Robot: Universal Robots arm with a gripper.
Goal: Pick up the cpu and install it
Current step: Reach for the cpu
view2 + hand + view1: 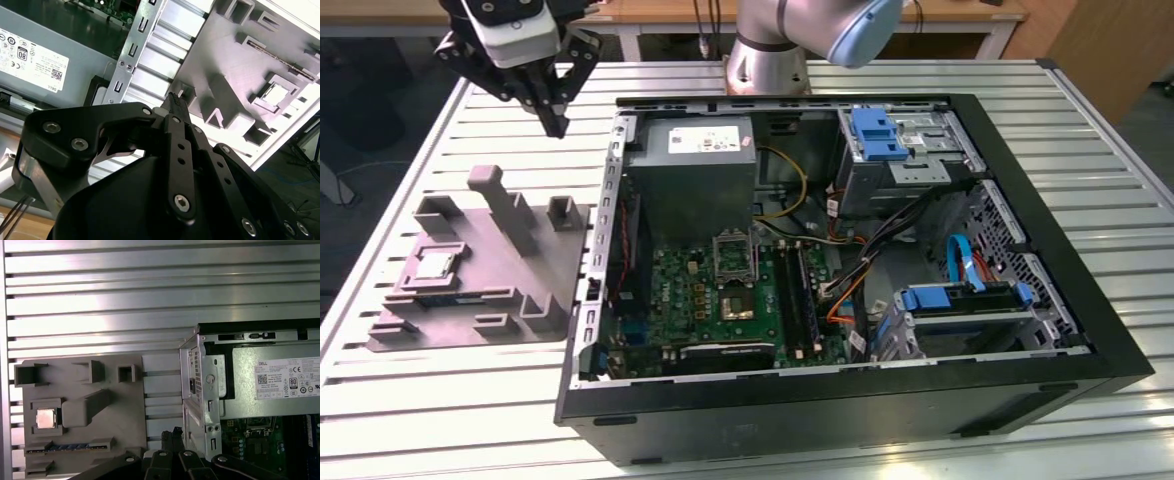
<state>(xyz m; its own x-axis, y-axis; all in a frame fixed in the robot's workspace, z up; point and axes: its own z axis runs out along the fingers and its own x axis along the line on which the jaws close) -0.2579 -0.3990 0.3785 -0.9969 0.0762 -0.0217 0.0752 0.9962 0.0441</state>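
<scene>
On the exterior view's left of the case (787, 420), block (520, 255) lies on the slatted table (454, 400). The cpu (434, 265) sits in a shallow square pocket on the block's side far from the case, untouched. Gripper (558, 122) hangs over the table between block and case, near the case corner by the power supply (700, 165), well apart from the cpu. Its fingers are pinched to a narrow tip, nothing held; same in both wrist views. Inside the case, socket frame (731, 250) stands on the green board; can't tell if it's empty.

Pick not begun, I'd judge. To do it well:
- open fingers just past the chip's edges
- square them to its sides
- come straight down, clear of the block's upright posts
- grip the edges only and lift level, since the pocket walls are close

Cpu: thin flat square, pale silvery metal top, smooth and likely slippery. Block: matte grey plastic, chunky posts and slots. Table: ribbed shiny aluminium. Case: black sheet metal, sharp folded rims. Gripper: black linkage, bolt heads.
</scene>
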